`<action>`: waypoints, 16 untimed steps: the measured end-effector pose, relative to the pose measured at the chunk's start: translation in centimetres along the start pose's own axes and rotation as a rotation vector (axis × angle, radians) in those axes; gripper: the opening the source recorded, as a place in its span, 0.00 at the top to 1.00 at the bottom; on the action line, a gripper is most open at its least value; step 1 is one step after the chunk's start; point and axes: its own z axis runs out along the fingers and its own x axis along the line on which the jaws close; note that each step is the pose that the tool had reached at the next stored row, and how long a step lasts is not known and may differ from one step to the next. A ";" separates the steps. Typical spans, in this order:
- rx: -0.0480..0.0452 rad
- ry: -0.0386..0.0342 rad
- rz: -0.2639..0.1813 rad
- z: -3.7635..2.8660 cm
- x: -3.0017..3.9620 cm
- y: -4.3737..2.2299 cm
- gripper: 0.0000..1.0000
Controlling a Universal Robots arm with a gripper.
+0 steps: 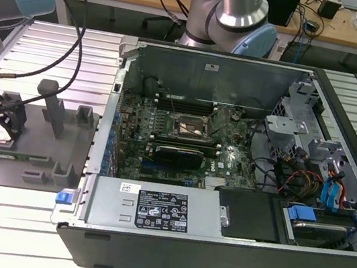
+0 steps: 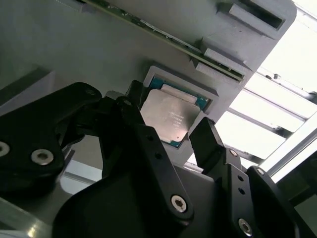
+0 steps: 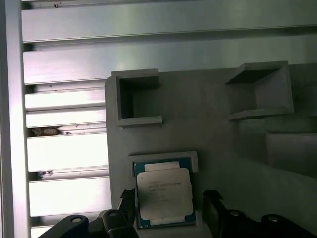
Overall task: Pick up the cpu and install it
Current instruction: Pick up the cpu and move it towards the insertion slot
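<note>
From my seat, the gripper (image 2: 169,109) hangs right over the cpu (image 3: 163,196). In both wrist views its two black fingers (image 2: 210,144) are spread apart, one on either side of the chip, with a sliver of gap showing on at least one side, so nothing is clamped. The cpu lies flat, silver lid up, in a shallow square pocket of the grey fixture plate (image 1: 35,140), green board edge peeking out around the lid. Several lines of fine dark print run across the lid, too small for me to make out. In the exterior view the fixture plate sits on the slotted aluminium table (image 1: 15,224) at about 9 o'clock from the open computer case (image 1: 212,265), just beside its wall, and the gripper is over the plate's 9 o'clock end. Inside the case the motherboard (image 1: 163,142) carries the dark socket (image 1: 189,127) with its metal frame, well apart from the cpu. A long black card (image 1: 175,154) stands at the socket's 6 o'clock. The power supply (image 1: 159,216), at 6 o'clock of the board, bears white and black labels, and a small white sticker (image 1: 214,67) sits on the case's back wall at 12 o'clock. I can't read either.
</note>
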 end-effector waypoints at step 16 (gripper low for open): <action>-0.0010 0.0012 -0.027 0.77 0.37 0.31 0.34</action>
